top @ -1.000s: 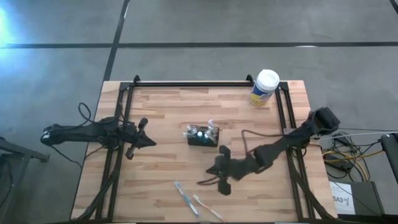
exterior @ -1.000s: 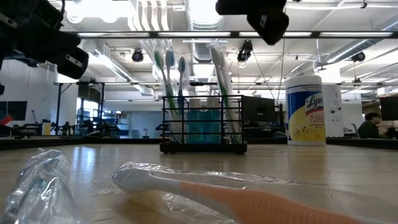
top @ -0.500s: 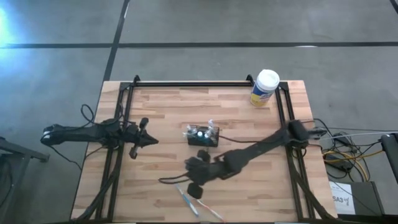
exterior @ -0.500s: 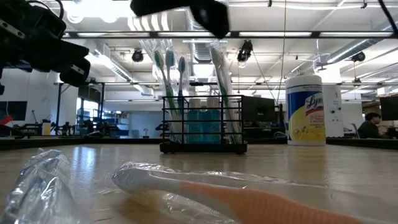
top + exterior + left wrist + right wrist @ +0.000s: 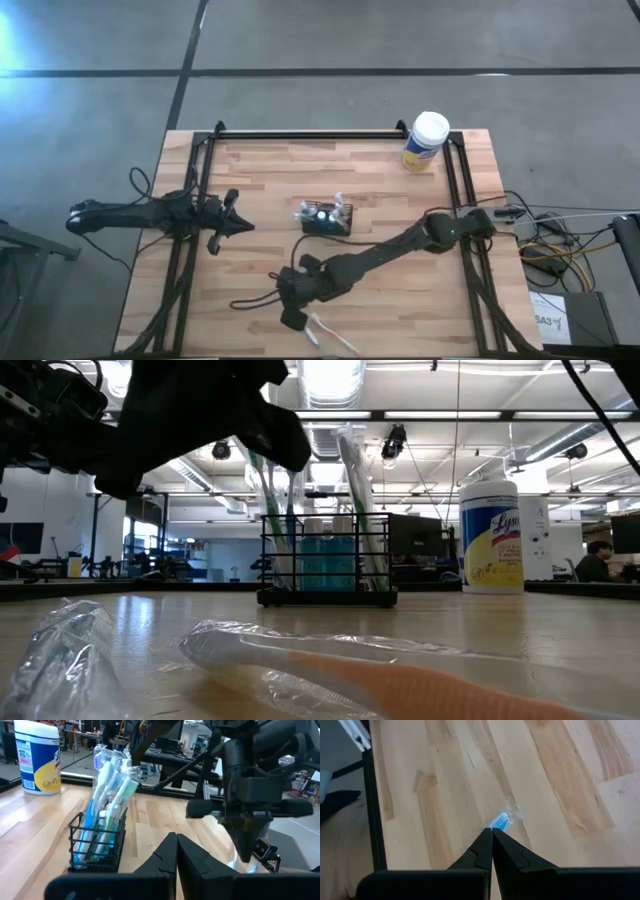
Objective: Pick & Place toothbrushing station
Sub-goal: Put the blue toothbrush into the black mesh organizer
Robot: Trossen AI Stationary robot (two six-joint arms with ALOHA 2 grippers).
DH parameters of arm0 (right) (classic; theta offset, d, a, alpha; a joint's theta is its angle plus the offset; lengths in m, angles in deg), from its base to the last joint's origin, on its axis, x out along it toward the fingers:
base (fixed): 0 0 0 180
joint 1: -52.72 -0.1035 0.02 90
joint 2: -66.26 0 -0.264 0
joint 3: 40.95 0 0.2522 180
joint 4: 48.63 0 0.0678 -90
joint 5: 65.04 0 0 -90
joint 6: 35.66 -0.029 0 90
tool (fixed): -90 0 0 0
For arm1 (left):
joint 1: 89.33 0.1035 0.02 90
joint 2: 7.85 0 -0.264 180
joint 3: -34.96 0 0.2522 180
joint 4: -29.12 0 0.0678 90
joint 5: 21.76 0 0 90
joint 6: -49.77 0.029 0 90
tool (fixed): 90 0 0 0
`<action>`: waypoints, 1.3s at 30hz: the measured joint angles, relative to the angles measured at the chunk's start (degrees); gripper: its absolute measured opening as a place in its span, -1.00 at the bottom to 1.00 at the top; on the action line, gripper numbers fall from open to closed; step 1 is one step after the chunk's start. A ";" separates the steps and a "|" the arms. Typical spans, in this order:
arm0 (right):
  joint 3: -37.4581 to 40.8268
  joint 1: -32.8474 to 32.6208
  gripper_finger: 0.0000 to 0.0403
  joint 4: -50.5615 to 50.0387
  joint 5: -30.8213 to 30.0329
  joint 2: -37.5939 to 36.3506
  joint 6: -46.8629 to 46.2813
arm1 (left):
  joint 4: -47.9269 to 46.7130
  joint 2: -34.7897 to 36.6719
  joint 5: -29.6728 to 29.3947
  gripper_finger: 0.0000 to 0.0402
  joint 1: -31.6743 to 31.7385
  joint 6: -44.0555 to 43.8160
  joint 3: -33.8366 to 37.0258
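The small black rectangular wire-mesh basket (image 5: 327,219) stands upright near the middle of the pale wooden slatted table (image 5: 260,180), its long axis running across the table from the left arm's side to the right arm's. It already holds several wrapped toothbrushes standing on end and some pale-capped bottles of blue-green liquid. Nearer the table's front edge, well apart from the basket, lie two more clear-wrapped toothbrushes: a blue-bristled one (image 5: 500,821) and an orange-handled one (image 5: 400,685) beside it, both lying flat and slanted, so each points roughly from the basket's side toward the front edge.

The right gripper (image 5: 291,306) hangs over the front of the table, above or just beside the far, basket-side end of those loose brushes; its wrist view looks straight down past fingertips pressed together onto the blue bristle head, which lies just ahead of the tips. The fingers are clenched on nothing, so they would need to part before any grasp (and the brush's slant suggests turning the wrist so that the jaws straddle the handle across its width). Whether the tips already touch the wrapper I cannot tell from above.

The left gripper (image 5: 236,226) waits at the table's left side, also clenched and empty, pointing toward the basket and level with it. It is the nearer arm to the basket; the right is clearly nearer the loose brushes.

A yellow canister with a white lid (image 5: 426,141) stands at the far right corner, well apart.
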 joint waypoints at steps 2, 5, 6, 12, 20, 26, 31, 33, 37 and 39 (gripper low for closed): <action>-1.67 0.10 -0.95 -0.89 0.06 1.24 -0.96 | 0.02 0.00 -0.03 -0.96 0.00 -0.01 -0.02; -2.87 0.27 -0.90 -1.78 0.12 2.16 -2.61 | 0.04 0.00 -0.02 -0.94 0.02 -0.78 -0.02; -3.17 0.28 -0.86 -1.76 0.84 2.30 -2.99 | 0.04 0.00 -0.01 -0.94 0.02 -1.06 -0.02; -3.80 0.28 -0.53 -1.87 6.36 3.51 -7.26 | 0.22 0.00 -0.53 -0.96 0.02 -1.15 -0.04; -2.22 0.36 -0.15 -2.61 7.53 3.68 -10.95 | 0.20 0.00 -1.78 -0.93 0.02 -0.90 0.02; -0.89 0.33 -0.01 -1.45 7.52 3.68 -11.00 | 0.22 0.00 -4.22 -0.92 0.02 -0.92 0.07; 1.11 0.30 0.00 1.66 9.37 3.67 -10.80 | 0.20 0.00 -5.52 -0.96 0.02 -1.33 0.07; 2.25 0.23 0.00 3.12 10.42 3.65 -10.77 | 0.22 0.00 -5.94 -0.97 0.02 -1.36 0.07; 4.62 0.09 0.00 5.54 10.82 3.63 -10.78 | 0.20 0.00 -7.00 -0.95 0.02 -2.26 0.09; 6.10 -0.02 0.00 8.46 10.84 3.63 -10.79 | 0.20 0.00 -7.01 -0.93 0.02 -2.85 0.11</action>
